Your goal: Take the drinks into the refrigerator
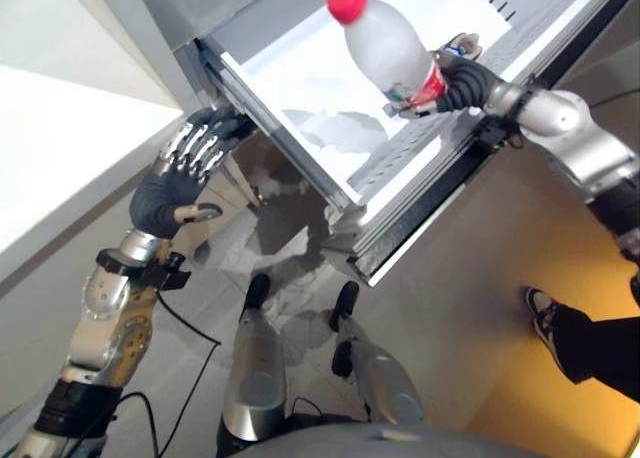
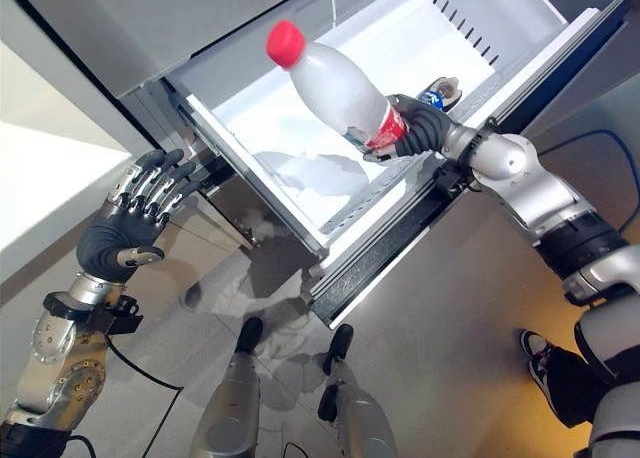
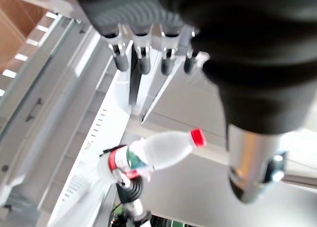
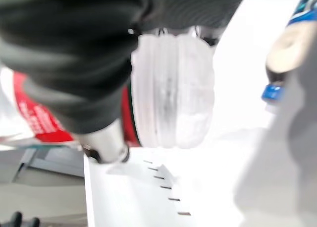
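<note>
Up at the top centre of the left eye view, my right hand point(image 1: 455, 83) is wrapped around the base of the one bottle point(image 1: 385, 43), red cap pointing to the upper left, hanging above the open white drawer point(image 1: 300, 88) of the refrigerator. It sits high and tilted, so a release from here would likely drop it hard, and it could roll or bounce toward the drawer's front edge. My left hand point(image 1: 180, 178) is at the left, fingers spread wide and holding nothing, just beside the drawer's corner. A person's shoe point(image 1: 540, 313) shows at the lower right.

Over in the right eye view, same count: one bottle in my grasp. One more drink, blue-capped point(image 2: 432, 98), lies in the drawer just behind my right hand, and I could knock it while lowering.

From the left wrist view, my straight fingers point(image 3: 143, 58) run along the top, with the bottle at lower centre, label toward my right hand's end.

Close in on the right wrist view, the ribbed clear base fills the middle, my grip only on this lower end, so a slip looks possible. The blue-capped drink sits at the upper right.
</note>
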`<state>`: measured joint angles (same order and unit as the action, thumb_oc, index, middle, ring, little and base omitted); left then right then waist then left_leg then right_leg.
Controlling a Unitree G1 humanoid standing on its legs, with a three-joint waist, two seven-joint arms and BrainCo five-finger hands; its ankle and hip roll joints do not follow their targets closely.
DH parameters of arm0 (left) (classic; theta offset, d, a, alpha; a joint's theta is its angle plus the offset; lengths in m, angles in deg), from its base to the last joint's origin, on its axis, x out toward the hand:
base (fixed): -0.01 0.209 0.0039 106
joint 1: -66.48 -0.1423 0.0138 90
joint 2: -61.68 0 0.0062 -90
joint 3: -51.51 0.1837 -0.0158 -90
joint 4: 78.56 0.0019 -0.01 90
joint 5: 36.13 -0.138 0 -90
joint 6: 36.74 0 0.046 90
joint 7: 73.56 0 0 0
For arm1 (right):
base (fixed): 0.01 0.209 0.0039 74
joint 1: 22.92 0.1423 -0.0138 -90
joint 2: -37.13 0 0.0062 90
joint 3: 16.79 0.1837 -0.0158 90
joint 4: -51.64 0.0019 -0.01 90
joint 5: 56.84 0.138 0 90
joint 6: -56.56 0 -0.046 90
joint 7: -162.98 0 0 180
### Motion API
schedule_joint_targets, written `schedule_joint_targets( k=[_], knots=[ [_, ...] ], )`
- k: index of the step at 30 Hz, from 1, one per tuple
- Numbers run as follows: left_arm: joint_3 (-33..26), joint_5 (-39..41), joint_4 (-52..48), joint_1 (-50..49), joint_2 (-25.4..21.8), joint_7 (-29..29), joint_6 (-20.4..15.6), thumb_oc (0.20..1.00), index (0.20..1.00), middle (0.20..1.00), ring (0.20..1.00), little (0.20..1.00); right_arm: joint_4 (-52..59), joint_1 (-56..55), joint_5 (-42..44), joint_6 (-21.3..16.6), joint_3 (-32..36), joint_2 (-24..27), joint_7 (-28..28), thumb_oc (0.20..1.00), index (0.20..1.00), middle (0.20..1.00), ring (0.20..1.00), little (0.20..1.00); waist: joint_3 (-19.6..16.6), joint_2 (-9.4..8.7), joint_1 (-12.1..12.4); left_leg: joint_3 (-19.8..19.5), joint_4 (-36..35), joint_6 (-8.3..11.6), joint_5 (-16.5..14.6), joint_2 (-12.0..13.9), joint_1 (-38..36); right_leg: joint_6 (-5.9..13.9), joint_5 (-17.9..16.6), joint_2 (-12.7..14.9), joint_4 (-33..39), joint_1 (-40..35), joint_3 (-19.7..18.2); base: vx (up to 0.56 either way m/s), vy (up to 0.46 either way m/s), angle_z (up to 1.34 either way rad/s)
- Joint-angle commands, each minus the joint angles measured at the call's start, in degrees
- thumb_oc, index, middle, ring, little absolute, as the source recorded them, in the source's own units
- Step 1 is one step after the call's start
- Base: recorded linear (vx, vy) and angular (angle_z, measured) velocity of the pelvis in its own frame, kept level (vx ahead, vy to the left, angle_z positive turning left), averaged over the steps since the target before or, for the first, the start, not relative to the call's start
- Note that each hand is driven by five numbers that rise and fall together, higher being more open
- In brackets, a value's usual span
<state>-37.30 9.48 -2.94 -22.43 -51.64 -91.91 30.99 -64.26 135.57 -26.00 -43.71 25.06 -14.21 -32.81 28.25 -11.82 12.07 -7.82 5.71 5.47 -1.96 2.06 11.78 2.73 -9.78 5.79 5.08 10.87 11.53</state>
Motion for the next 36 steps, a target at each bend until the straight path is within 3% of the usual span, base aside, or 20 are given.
schedule_joint_targets(
  k=[1, 13, 23, 36],
  knots=[
    [-1.7, -1.7, -4.7, -1.5, -3.6, 0.4, -3.7, 1.000, 1.000, 1.000, 1.000, 1.000, -0.7, 12.8, 2.0, -3.9, 1.3, 0.4, 3.4, 0.200, 0.200, 0.200, 0.200, 0.200, -0.3, -0.85, 1.8, -1.8, -1.6, -6.16, 2.0, -4.6, 1.4, 1.10, 8.8, -2.2, -8.0, -1.4, 2.6, 0.00, 0.000, 0.00],
    [-1.6, -2.2, -5.8, -0.2, -5.3, 1.3, -3.5, 1.000, 1.000, 1.000, 1.000, 1.000, -5.9, 20.8, -4.4, -2.5, -6.7, -2.6, 3.5, 0.200, 0.200, 0.200, 0.200, 0.200, 1.5, -3.20, 3.2, -2.1, -2.1, -5.96, 2.6, -4.5, 3.1, 1.47, 8.1, -2.6, -7.1, -0.6, 3.5, 0.00, -0.004, 0.01],
    [-0.4, -2.9, -6.4, 1.2, -6.2, 2.0, -3.5, 1.000, 1.000, 1.000, 1.000, 1.000, -12.1, 19.1, -10.0, -1.1, -8.8, -5.4, 3.5, 0.200, 0.200, 0.200, 0.200, 0.200, 1.5, -4.53, 3.5, -2.6, -2.3, -5.87, 3.2, -4.3, 6.8, 1.93, 7.1, -2.7, -6.0, 2.0, 4.1, 0.01, 0.001, 0.05],
    [-0.4, -5.1, -8.3, 1.5, -7.1, 3.6, -4.1, 1.000, 1.000, 1.000, 1.000, 1.000, -15.6, 17.2, -13.8, 0.0, -8.6, -5.0, 4.4, 0.200, 0.200, 0.200, 0.200, 0.200, 1.5, -4.50, 2.4, -3.3, -3.2, -5.87, 4.1, -4.6, 11.2, 2.25, 6.8, -2.6, -5.9, 6.0, 4.9, 0.00, 0.001, 0.00]
  ],
)
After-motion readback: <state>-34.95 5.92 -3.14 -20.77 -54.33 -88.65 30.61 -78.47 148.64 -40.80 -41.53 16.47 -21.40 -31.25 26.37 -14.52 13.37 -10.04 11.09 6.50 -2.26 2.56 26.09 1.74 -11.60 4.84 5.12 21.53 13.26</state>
